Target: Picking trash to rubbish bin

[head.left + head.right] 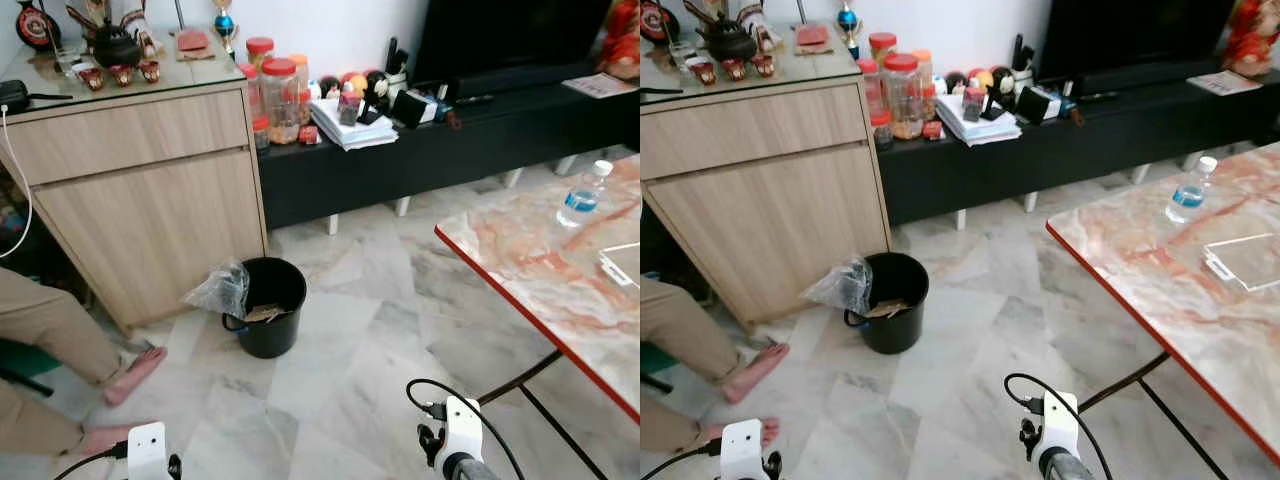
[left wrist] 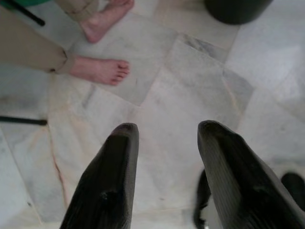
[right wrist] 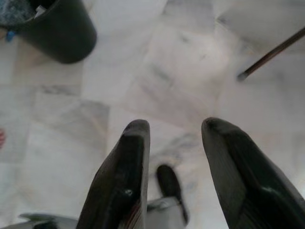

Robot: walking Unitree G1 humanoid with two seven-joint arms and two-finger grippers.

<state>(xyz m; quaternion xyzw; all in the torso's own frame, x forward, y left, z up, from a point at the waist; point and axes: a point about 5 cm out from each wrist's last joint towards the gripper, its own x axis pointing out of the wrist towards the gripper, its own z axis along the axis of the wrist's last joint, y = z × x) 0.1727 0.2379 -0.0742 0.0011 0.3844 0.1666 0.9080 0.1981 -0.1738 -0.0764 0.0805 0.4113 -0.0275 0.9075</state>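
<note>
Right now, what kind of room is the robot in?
Likely a home living room: a TV on a low black cabinet, a marble-topped table, and a black bin on the tiled floor.

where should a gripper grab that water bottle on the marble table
Grip the water bottle around its middle, at the blue label, coming from the side. It stands upright near the marble table edge, so its round body gives the two fingers opposite walls; the white cap looks too small.
</note>
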